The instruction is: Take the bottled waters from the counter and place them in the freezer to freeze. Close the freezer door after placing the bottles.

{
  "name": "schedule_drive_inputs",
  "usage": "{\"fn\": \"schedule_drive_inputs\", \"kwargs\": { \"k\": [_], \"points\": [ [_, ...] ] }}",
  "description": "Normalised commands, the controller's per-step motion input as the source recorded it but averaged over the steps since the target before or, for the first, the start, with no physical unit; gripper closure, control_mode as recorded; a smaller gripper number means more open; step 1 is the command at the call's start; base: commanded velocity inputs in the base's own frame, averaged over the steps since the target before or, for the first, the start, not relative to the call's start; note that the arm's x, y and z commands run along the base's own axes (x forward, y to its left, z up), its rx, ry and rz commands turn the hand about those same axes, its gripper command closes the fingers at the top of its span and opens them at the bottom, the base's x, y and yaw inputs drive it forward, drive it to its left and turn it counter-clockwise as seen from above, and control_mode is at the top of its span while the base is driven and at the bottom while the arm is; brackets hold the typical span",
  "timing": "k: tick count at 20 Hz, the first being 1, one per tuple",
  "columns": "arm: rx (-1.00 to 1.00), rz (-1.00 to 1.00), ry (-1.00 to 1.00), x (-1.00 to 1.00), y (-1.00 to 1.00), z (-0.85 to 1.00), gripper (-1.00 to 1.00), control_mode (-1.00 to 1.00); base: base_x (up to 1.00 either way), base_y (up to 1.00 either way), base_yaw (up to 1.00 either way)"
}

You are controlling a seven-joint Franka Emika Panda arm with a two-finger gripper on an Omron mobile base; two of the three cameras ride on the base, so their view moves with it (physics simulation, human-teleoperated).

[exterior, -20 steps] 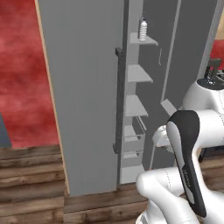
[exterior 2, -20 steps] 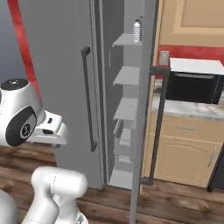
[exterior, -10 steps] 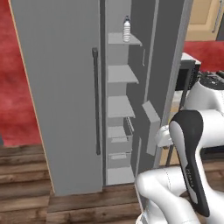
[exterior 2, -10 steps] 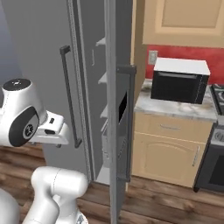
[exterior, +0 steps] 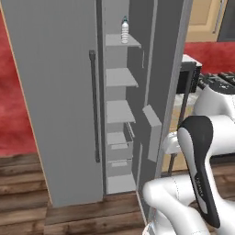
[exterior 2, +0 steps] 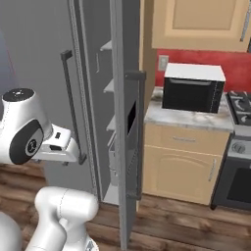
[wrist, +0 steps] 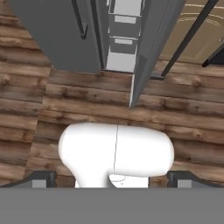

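My view has swung right; one bottle (exterior: pixel 125 31) sits shelved, hand (wrist: pixel 112 181) apart and empty, door (exterior 2: pixel 128 147) ajar.

Flat, even rendered light with no evident source fills every view, casting only faint shading inside the freezer (exterior: pixel 119 114), no glare, slightly soft low-resolution edges, and no visible edge distortion anywhere.

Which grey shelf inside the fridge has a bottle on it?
The top grey shelf: a small clear blue-capped plastic bottle stands upright on it. The shelves below carry no bottle.
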Motion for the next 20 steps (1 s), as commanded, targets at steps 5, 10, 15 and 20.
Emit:
{"fn": "schedule_drive_inputs", "kwargs": {
  "k": [5, 10, 15, 20],
  "points": [
    [0.00, 0.00, 0.00, 0.00, 0.00, 0.00, -1.00, 1.00, -0.09, -0.22, -0.36],
    [0.00, 0.00, 0.00, 0.00, 0.00, 0.00, -1.00, 1.00, -0.01, -0.13, -0.33],
    [0.00, 0.00, 0.00, 0.00, 0.00, 0.00, -1.00, 1.00, 0.01, -0.03, -0.07],
    [0.00, 0.00, 0.00, 0.00, 0.00, 0.00, -1.00, 1.00, 0.09, -0.27, 0.07]
  ]
}}
